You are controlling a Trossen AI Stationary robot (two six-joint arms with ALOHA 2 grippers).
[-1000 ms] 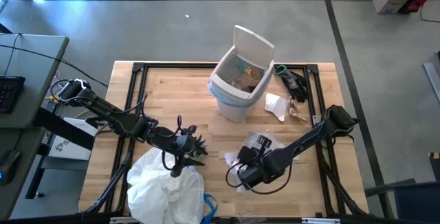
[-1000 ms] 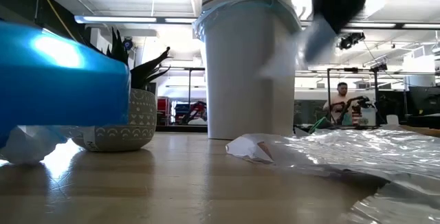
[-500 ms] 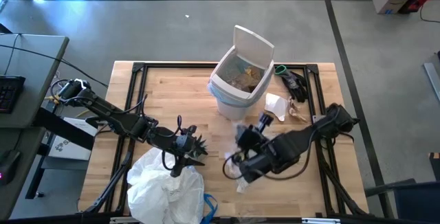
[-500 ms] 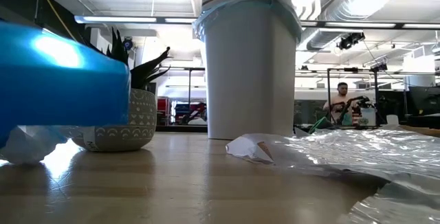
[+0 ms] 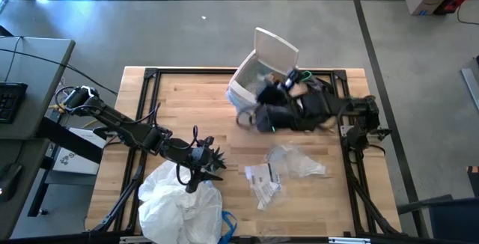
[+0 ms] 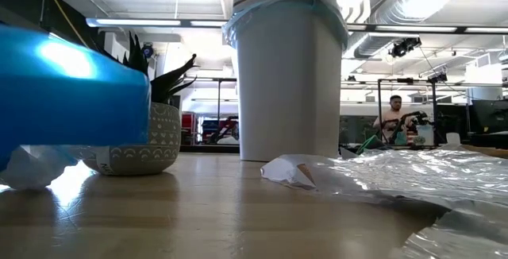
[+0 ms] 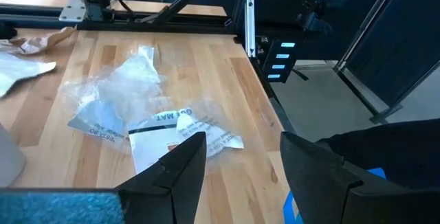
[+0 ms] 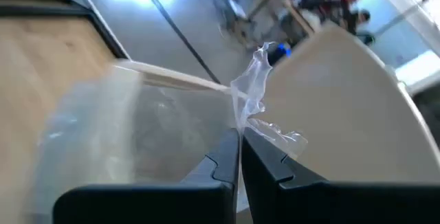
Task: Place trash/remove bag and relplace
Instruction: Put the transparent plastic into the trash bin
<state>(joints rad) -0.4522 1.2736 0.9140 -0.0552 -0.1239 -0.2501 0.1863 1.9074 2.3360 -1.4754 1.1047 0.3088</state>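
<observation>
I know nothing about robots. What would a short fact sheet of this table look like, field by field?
Bin: white bin at the table's far side, lid up, lined with a bag.
Right claw: right claw shut on a clear plastic wrapper, over the bin.
Left claw: left claw open, empty, beside the potted plant.
Loose trash: wrappers and paper scraps lying on the table.
Spare bag: white bag at the near edge.

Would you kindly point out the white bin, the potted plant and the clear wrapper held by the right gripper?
white bin [image 6: 286,92], low view, front wall.
potted plant [image 6: 147,144], low view, patterned pot's side.
clear wrapper [image 8: 256,90], right wrist view, crinkled strip just above the closed fingertips.
</observation>
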